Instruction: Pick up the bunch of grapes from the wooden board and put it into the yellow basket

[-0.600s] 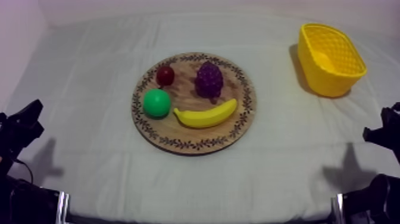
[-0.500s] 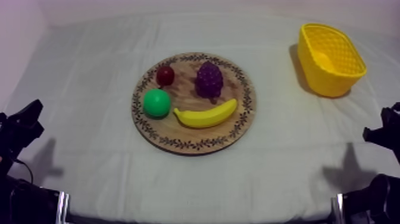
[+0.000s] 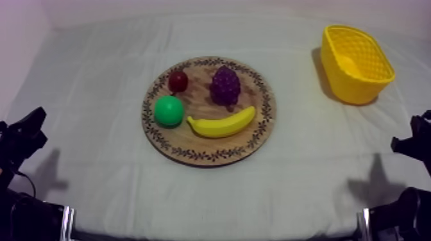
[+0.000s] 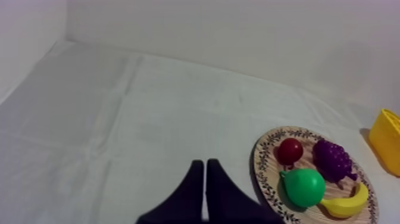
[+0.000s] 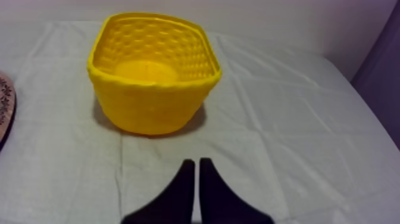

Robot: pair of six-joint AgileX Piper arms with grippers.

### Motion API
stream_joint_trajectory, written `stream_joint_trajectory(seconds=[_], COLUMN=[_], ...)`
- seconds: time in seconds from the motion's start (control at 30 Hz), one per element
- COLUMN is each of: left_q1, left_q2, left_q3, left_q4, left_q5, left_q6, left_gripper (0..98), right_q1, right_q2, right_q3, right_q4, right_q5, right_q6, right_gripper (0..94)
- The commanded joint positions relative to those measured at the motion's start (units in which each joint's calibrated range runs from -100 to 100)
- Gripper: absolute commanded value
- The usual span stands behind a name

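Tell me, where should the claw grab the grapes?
Probably best to come straight down from above and pinch the bunch of grapes across its plump middle. The banana lies close in front and the small red fruit beside it, so coming in low looks crowded.

The left end effector (image 4: pixel 205 164) is matte black, two smooth fingers (image 4: pixel 189 194) tapering into a narrow wedge; the right end effector (image 5: pixel 197 162) looks identical.

Soft, even light falls from above, moderately bright, with no glare on the cloth (image 3: pixel 96 115). The basket (image 3: pixel 356 90) throws a short shadow toward the board (image 3: pixel 208 154); faint grey shadows lie beside the left arm (image 3: pixel 19 141) and right arm (image 3: pixel 414 144). The wall (image 3: pixel 16 32) looks faintly purple.
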Motion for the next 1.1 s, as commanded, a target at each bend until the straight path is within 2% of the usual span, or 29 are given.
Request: stream_joint_trajectory(seconds=[0.0,0.6,0.87,1.07], left_q1=[0.0,0.0,0.0,0.0], left_q2=[0.0,0.0,0.0,0.0], left_q3=[0.0,0.0,0.0,0.0], left_q4=[0.01,0.01,0.01,0.01], left_q5=[0.0,0.0,0.0,0.0], left_q6=[0.0,0.0,0.0,0.0], left_gripper=[0.1,0.1,0.1,0.1], right_q1=[0.0,0.0,0.0,-0.8], right_q2=[0.0,0.0,0.0,0.0], right_q3=[0.0,0.0,0.0,0.0], right_q4=[0.0,0.0,0.0,-0.8], right_q5=[0.0,0.0,0.0,-0.2], right_q6=[0.0,0.0,-2.4,1.3], right_gripper=[0.6,0.6,1.0,0.5])
